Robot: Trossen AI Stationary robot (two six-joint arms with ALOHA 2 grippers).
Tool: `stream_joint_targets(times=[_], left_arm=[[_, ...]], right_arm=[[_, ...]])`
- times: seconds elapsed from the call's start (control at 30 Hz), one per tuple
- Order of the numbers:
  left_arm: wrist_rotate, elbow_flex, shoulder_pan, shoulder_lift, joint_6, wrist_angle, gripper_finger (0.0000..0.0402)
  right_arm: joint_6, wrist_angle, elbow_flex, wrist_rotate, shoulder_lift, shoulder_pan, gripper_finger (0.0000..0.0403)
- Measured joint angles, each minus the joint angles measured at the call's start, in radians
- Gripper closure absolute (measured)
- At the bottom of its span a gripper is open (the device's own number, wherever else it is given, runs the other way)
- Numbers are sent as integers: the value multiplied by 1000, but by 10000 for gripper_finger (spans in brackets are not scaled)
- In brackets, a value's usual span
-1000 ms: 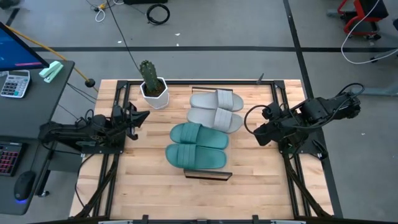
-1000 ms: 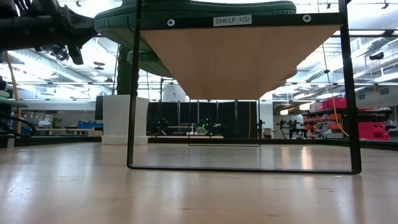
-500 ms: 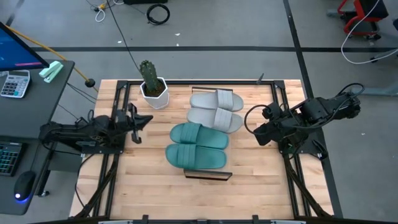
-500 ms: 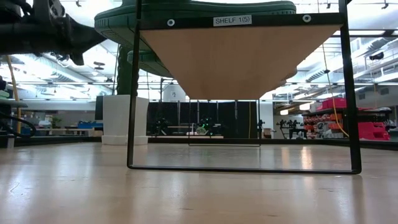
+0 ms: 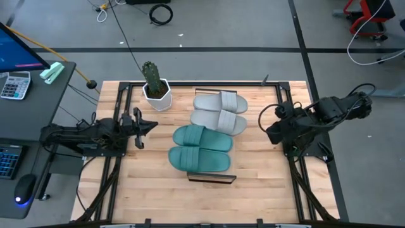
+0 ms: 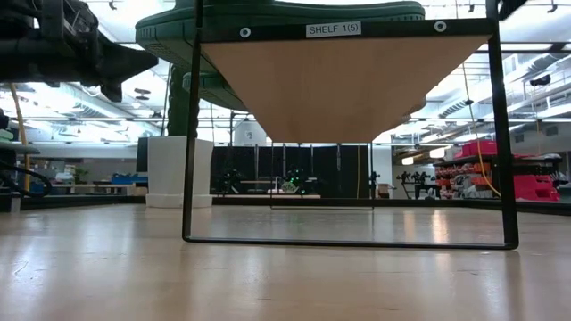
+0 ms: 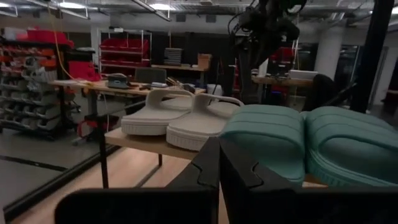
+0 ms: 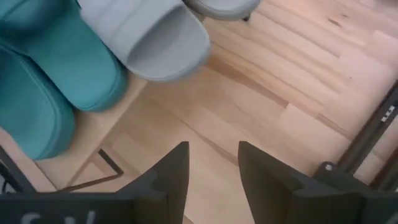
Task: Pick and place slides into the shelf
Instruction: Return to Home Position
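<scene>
Slides (image 5: 202, 138) all sat paired up on the shelf (image 6: 339, 85), so job looked done; left hand (image 7: 219, 149) clenched on nothing; right hand (image 8: 214, 152) released, both clear.

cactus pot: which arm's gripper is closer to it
Left. The left gripper sits near the cactus pot, on the same side of the table. The right gripper is across the shelf from it.

Blocked down the table's middle by the shelf (image 5: 212, 178), nearly filled with grey slides (image 5: 218, 113) and teal slides (image 5: 201, 149). Crowded at the far left by a potted cactus (image 5: 155, 88) just beside the grey pair. Open to pass over bare tabletop (image 5: 155, 180) on both flanks.
</scene>
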Motion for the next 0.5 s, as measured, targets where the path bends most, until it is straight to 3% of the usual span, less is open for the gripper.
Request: stream_joint_targets(times=[0.27,0.5], left_arm=[[-13,0,0,0,-65,-51,391],[-30,0,0,0,-39,-56,368]], right_arm=[[15,142,-237,63,-130,84,281],[-41,449,-509,80,-278,117,355]])
